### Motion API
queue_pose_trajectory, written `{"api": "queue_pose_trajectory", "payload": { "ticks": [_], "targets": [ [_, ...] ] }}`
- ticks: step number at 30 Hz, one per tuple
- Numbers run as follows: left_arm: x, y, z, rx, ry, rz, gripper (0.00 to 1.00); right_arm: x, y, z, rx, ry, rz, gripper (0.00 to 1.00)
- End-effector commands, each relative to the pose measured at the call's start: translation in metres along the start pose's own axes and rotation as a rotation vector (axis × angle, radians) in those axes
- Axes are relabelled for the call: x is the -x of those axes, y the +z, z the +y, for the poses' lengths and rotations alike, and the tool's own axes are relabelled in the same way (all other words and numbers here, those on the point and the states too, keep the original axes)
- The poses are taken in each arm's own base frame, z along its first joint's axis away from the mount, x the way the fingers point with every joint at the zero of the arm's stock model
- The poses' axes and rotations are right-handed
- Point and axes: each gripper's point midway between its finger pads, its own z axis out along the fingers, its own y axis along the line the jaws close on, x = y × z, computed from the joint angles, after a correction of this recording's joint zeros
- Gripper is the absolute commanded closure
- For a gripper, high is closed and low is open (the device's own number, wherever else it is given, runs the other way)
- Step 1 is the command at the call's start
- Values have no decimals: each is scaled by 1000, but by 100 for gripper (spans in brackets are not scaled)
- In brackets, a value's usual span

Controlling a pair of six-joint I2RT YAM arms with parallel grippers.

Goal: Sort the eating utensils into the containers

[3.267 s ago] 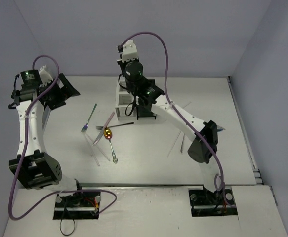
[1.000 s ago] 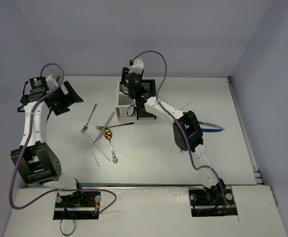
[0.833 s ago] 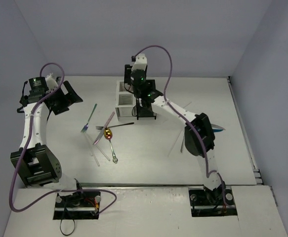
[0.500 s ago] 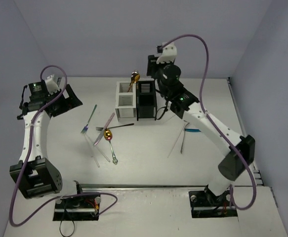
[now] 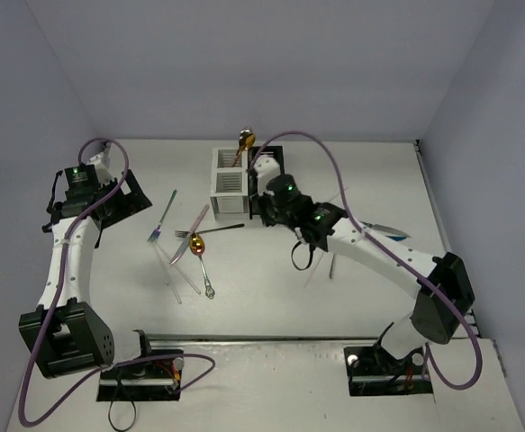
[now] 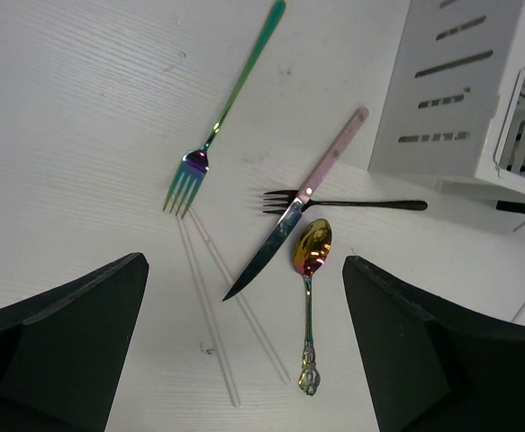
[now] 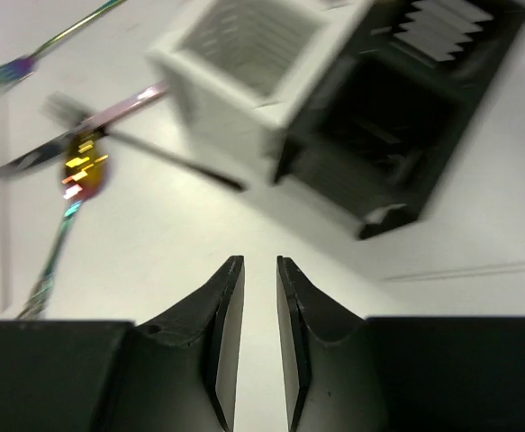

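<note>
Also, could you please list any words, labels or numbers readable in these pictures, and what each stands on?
None readable in any view.
The white slotted caddy, the black slotted caddy, the pink-handled knife and the loose gold spoon show no lettering.
The right wrist view is blurred; any fine engraving is too small to tell.

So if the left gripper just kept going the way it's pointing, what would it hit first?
Probably the pink-handled knife, crossing the black fork, centred between the left gripper's open fingers in its wrist view. Depth is unclear; the gold spoon beside it is a close second.
</note>
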Motion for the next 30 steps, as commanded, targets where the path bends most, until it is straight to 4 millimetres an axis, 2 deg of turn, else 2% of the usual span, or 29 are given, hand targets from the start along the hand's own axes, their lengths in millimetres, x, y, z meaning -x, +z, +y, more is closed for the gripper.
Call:
{"api": "queue_pose_trajectory", "payload": {
  "ticks": [1,3,4,6,8,12,20,25,30],
  "targets": [
    [27,-11,-10,-28,-33,-116,11,-13,8,55,127,70,48,81],
    [10,-4,-9,-32,-37,-76,11,-24,18,47,81,78,83,79],
    [6,-4,-9,-31,-31,-71,11,-24,21,43,58,83,81,78],
    [-2,-1,-3,-8,-37,-58,11,-30,27,45,46,127,100,74],
    [-4,2,7,31,-50,-54,11,-38,34,57,53,185,129,69],
    [7,2,25,88,-112,-89,11,-44,52,89,46,251,159,69],
    [24,-6,58,197,-191,-138,11,-78,82,145,45,229,291,70],
    [23,-3,73,216,-244,-128,10,-90,91,166,53,211,310,72],
    [11,8,83,208,-309,-104,11,-101,94,178,63,189,329,72]
  ]
}}
